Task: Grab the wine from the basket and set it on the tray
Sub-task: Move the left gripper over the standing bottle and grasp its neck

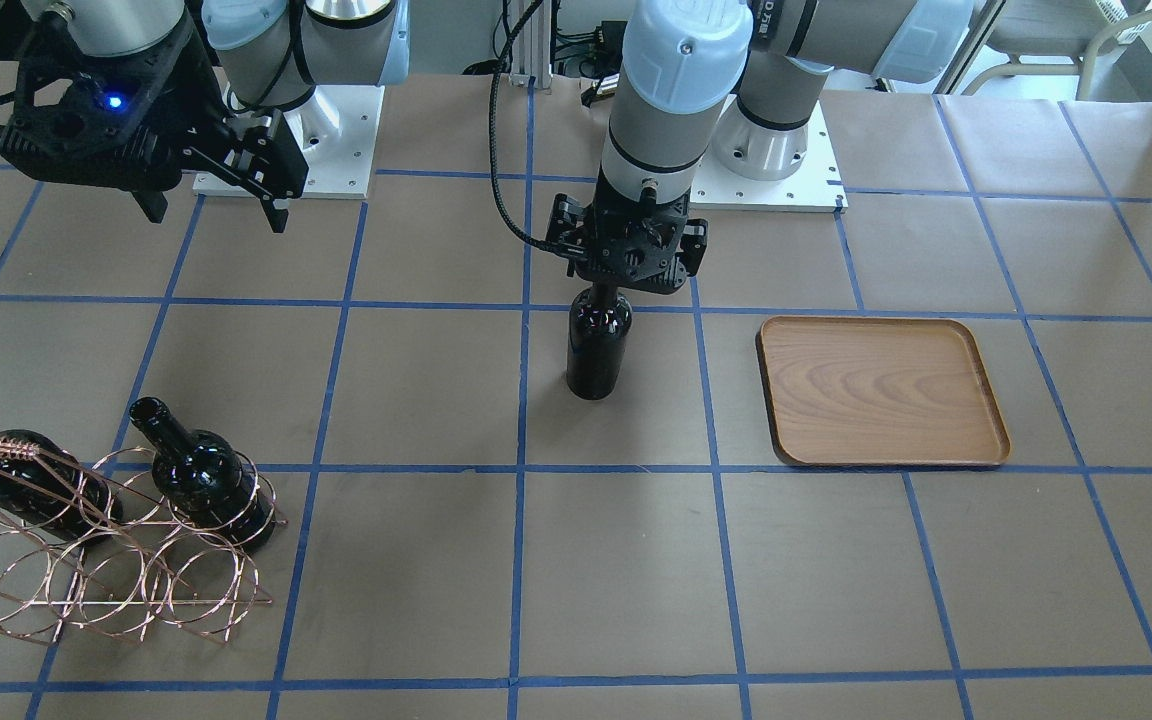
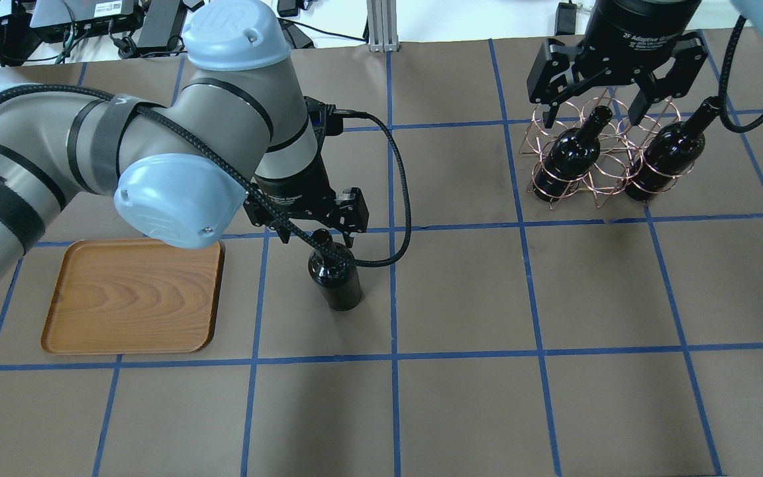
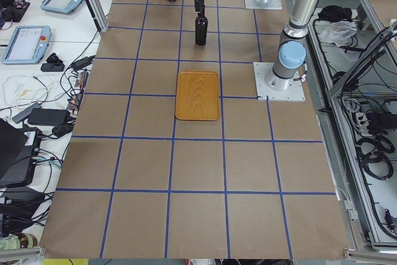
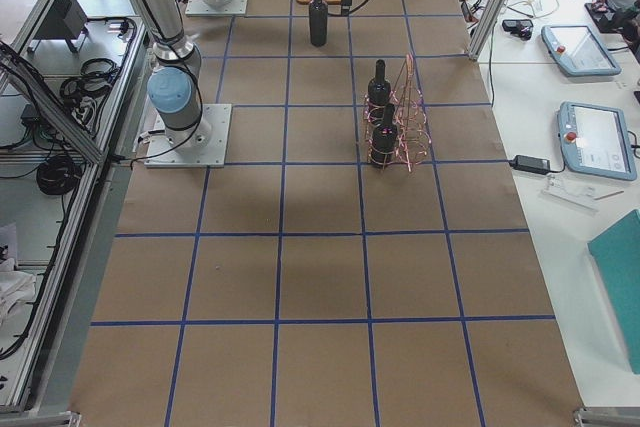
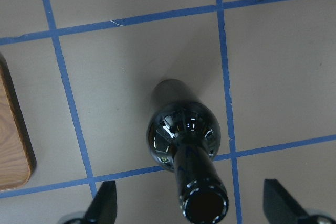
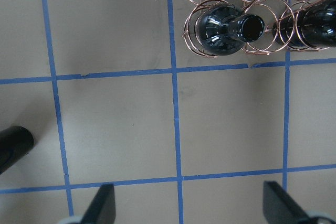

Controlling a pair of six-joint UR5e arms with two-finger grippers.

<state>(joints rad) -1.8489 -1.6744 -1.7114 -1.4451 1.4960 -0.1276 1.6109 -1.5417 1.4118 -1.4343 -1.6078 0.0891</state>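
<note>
One wine bottle (image 2: pixel 336 281) stands upright on the table, right of the wooden tray (image 2: pixel 133 295) in the overhead view. My left gripper (image 2: pixel 318 232) is open directly above it. In the left wrist view (image 5: pixel 189 196) the fingers (image 5: pixel 105 199) stand wide on either side of the bottle neck (image 5: pixel 202 182) without touching it. The copper wire basket (image 2: pixel 597 169) stands at the far right with two more bottles (image 2: pixel 570 156) in its rings. My right gripper (image 2: pixel 610 99) hangs open and empty above the table beside the basket.
The table is brown paper with a blue tape grid. The tray (image 1: pixel 881 390) is bare. In the front view the basket (image 1: pixel 106 570) is at the lower left, with its near rings unfilled. The arm bases (image 1: pixel 776 150) stand at the robot's side of the table.
</note>
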